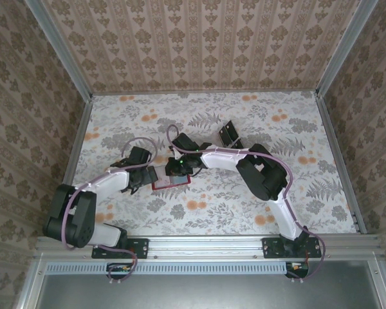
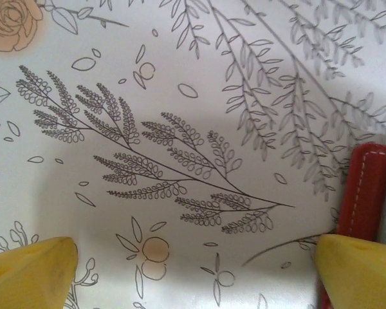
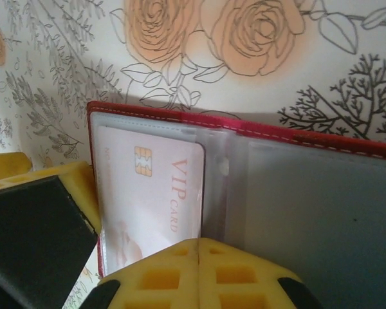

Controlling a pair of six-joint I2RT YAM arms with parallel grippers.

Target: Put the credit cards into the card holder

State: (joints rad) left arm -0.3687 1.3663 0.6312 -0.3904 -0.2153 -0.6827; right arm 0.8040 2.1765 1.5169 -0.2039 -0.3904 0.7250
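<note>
The left gripper (image 2: 193, 273) stood wide open beside the red card holder (image 2: 363, 193). The right gripper (image 1: 178, 168) hung over a pocketed credit card (image 3: 148, 199), its grip unclear.

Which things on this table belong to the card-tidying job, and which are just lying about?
Part of the job:
- red card holder, lying open on the table
- pale pink VIP card, sitting in the holder's left clear pocket

Just lying about:
- small dark object farther back on the table, too small to make out
- flowered table cover
</note>
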